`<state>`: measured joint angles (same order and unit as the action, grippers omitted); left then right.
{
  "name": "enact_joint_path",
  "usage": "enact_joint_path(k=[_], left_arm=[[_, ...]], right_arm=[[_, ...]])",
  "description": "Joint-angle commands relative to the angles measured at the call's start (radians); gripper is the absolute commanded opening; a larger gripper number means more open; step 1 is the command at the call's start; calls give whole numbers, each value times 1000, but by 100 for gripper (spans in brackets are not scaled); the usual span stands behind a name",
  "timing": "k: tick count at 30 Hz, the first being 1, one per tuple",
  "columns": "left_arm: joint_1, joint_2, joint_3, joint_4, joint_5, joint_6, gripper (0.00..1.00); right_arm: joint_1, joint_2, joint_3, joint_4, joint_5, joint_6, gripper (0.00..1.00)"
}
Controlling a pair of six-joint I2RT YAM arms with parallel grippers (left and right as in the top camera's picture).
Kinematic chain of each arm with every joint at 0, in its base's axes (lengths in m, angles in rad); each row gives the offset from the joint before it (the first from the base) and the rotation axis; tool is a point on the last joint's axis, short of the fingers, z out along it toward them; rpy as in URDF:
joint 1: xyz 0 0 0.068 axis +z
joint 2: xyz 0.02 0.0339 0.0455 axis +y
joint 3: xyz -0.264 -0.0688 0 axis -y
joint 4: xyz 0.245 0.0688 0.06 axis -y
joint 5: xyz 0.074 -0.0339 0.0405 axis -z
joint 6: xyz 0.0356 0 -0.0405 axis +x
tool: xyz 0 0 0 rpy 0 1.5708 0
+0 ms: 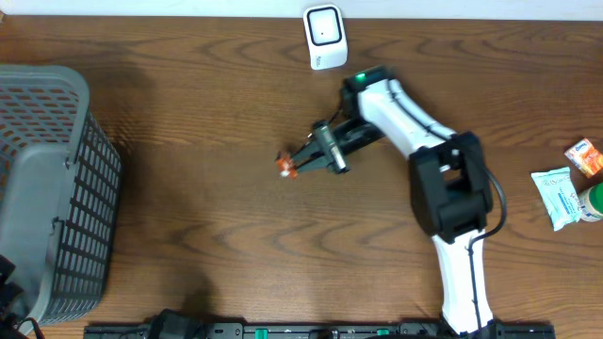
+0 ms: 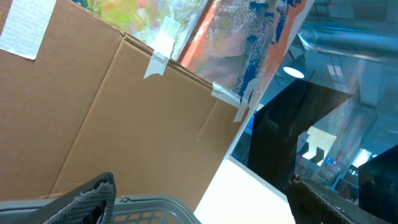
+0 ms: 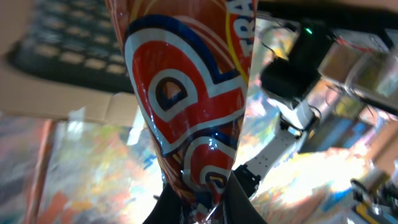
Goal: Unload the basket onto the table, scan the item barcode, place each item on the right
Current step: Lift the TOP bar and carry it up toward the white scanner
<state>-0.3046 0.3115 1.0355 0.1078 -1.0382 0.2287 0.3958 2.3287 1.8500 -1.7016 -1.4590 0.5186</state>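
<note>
Wood-grain table (image 1: pixel 188 188) is seen from overhead, with a white scanner (image 1: pixel 322 36) stood at its far edge. Below the scanner and slightly left, the packet (image 1: pixel 285 167) is held off to the side by the right gripper (image 1: pixel 300 161). Only its orange tip is shown there, the rest hanging down below the fingertips. In the wrist view the jaws are seen clamped on the packet's end (image 3: pixel 186 112), its red, white and blue print filling the frame. The white arm (image 1: pixel 405 113) is stretched just right of the scanner. A grey basket (image 1: pixel 38 104) is set far left of the scanner. A pouch (image 1: pixel 556 196) and an orange carton (image 1: pixel 584 155) are laid far right. The left gripper (image 2: pixel 200 186) is spread wide with nothing held, cardboard (image 2: pixel 124 124) behind it.
</note>
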Motion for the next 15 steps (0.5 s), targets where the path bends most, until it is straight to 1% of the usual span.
enact_joint_path(k=[1,7,9,13,15], left_arm=[[-2,6,-3,2,-10,-5,88],[-2,6,-3,2,-10,-5,88],[-2,6,-3,2,-10,-5,88],[-2,6,-3,2,-10,-5,88],[-2,6,-3,2,-10,-5,88]], right_arm=[[-74,-29,-5,0,-50,-201,1],[-135,-53,-5,0,-30,-212,1],[-157,-53,-5,0,-18,-242,1],[-188,-53,-5,0,34,-254,1],[-193,-53,-5,0,92,-255,1]])
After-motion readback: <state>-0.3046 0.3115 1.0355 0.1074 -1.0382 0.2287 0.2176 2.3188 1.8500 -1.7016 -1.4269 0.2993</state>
